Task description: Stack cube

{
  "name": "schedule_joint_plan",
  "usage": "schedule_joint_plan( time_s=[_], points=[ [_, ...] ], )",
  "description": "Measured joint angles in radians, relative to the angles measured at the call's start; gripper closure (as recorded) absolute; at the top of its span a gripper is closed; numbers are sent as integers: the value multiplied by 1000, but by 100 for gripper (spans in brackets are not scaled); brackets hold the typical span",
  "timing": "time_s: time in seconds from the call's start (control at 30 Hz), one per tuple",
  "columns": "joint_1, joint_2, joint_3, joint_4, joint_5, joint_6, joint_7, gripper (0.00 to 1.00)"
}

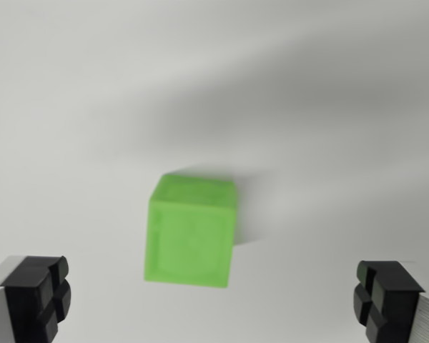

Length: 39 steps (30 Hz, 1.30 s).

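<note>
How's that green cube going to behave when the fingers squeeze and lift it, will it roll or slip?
The green cube probably won't roll: it sits on a flat face on the white table. Its crisp edges suggest it is rigid. The faces look faintly embossed, but the fingers might still slip if off-centre.

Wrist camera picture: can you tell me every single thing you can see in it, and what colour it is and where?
cube: one, bright green, sitting on the surface just below the middle of the wrist view, between the two fingers but touching neither
surface: one, plain white, filling the whole picture, with a soft grey shadow across the upper right
fingertips: two, black pads on silver fingers, one in the bottom corner at the wrist view's left and one at the wrist view's right
gripper: one, open wide, holding nothing
</note>
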Motion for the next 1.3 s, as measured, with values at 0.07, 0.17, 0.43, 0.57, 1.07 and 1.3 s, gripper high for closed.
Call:
schedule_joint_plan(
  time_s=[0.07,0.17,0.43,0.57,1.07,1.3],
  points=[
    [7,9,5,-12,-2,18,20,0],
    [19,25,11,-29,-4,47,51,0],
    [51,70,22,-64,-18,118,133,0],
    [61,101,22,-69,-32,155,157,0],
    [99,299,-37,-39,-113,318,217,0],
    [123,361,-63,-24,-121,364,224,0]
  ],
)
